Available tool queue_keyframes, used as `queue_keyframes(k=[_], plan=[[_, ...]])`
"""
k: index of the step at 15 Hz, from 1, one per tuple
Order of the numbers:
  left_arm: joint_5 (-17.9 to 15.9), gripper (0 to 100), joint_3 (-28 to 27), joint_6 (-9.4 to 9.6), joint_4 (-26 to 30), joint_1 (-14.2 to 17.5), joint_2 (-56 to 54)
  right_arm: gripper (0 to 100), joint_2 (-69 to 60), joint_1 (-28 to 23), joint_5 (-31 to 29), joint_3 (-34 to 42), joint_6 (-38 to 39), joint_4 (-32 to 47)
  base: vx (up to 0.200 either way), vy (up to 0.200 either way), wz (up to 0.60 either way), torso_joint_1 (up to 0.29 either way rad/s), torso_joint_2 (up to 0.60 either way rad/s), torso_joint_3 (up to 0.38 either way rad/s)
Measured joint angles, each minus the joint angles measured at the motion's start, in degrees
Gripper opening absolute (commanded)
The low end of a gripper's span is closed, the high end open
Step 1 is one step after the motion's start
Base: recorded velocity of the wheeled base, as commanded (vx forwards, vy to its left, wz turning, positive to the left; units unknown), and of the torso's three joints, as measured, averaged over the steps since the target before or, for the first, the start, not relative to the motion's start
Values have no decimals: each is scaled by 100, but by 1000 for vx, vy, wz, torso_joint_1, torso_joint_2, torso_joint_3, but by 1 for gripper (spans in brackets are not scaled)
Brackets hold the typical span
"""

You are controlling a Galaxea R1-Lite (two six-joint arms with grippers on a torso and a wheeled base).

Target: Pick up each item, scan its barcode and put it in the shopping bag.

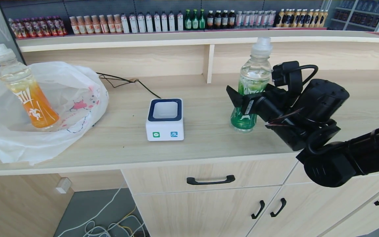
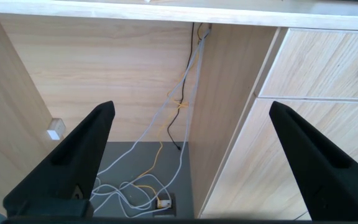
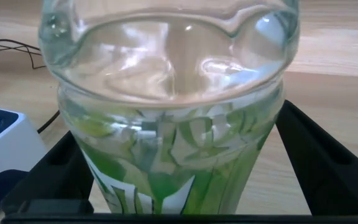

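A green-labelled drink bottle [image 1: 252, 82] with a white cap stands upright on the wooden counter, right of the scanner. My right gripper [image 1: 247, 98] is open around the green bottle [image 3: 173, 124] at label height, one black finger on each side. A white barcode scanner [image 1: 164, 118] with a dark-rimmed window sits mid-counter. At the left, the translucent white shopping bag [image 1: 84, 98] lies open with an orange drink bottle [image 1: 28, 92] standing inside it. My left gripper [image 2: 191, 112] hangs open below counter level, facing a cabinet recess, with nothing between its fingers.
A raised wooden ledge [image 1: 189, 41] runs along the counter's back, with a row of bottles on the shelf behind it. A black cable [image 1: 123, 80] trails behind the scanner. Drawers with black handles [image 1: 211, 180] sit below the counter. Loose cables [image 2: 148, 186] lie on the floor.
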Motion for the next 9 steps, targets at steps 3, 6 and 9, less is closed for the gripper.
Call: queue_keyframes(k=[3, 6, 9], plan=[[0, 100, 0, -5, 0, 4, 0, 0, 0, -17, 5, -6, 2, -2, 0, 0, 0, 0, 0, 0], [0, 100, 0, 11, 0, 0, 0, 0, -2, -28, 5, 2, 44, -20, 0, 0, 0, 0, 0, 0], [0, 100, 0, 6, 0, 1, 0, 0, -30, -17, 11, 0, 49, -20, 0, 0, 0, 0, 0, 0]])
